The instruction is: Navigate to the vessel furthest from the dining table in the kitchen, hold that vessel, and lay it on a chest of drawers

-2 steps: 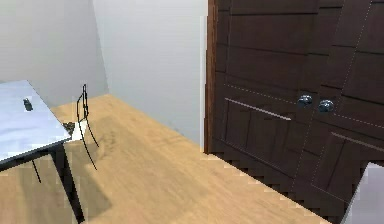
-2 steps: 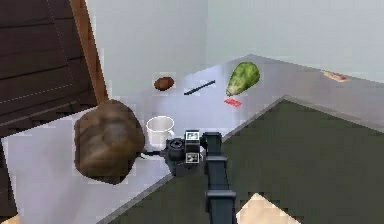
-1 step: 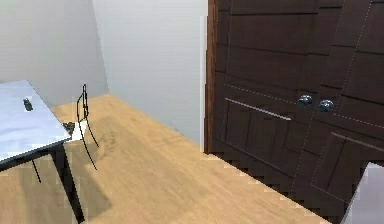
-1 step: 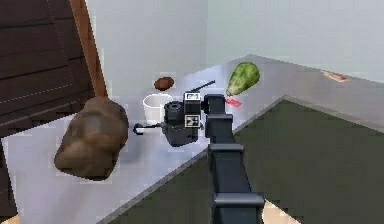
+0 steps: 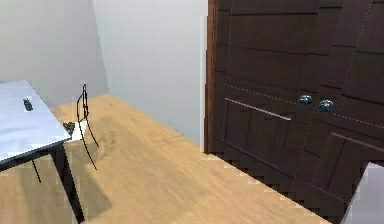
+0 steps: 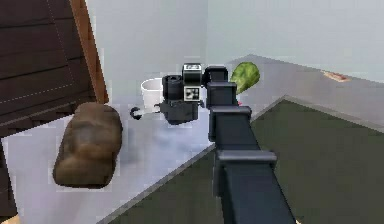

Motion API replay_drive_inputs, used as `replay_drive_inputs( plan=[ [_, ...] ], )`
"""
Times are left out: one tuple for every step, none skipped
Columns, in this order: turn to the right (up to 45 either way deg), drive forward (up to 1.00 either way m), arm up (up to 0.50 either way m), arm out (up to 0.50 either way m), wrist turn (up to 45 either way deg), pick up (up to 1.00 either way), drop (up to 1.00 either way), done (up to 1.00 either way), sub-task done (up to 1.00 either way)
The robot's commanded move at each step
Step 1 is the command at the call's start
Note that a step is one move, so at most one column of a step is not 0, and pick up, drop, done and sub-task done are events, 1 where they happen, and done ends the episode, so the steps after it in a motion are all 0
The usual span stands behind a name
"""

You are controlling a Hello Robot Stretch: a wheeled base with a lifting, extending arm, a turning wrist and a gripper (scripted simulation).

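The dark square arm (image 6: 240,150) rises from the near edge, just right of the middle, leaning slightly to the left. At its end the gripper (image 6: 175,108) points left; whether it holds anything is unclear.

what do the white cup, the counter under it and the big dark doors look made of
White cup: likely glazed ceramic, with a plain smooth white wall.
Counter: pale grey, even and smooth, perhaps laminate or stone; can't tell which.
Doors: dark-stained wood by the look, with raised panels and a matte brown surface.
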Motion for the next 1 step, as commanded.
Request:
replay_drive_inputs(
  plan=[
    [0.0, 0.0, 0.0, 0.0, -45.0, 0.0, 0.0, 0.0, 0.0]
  ],
)
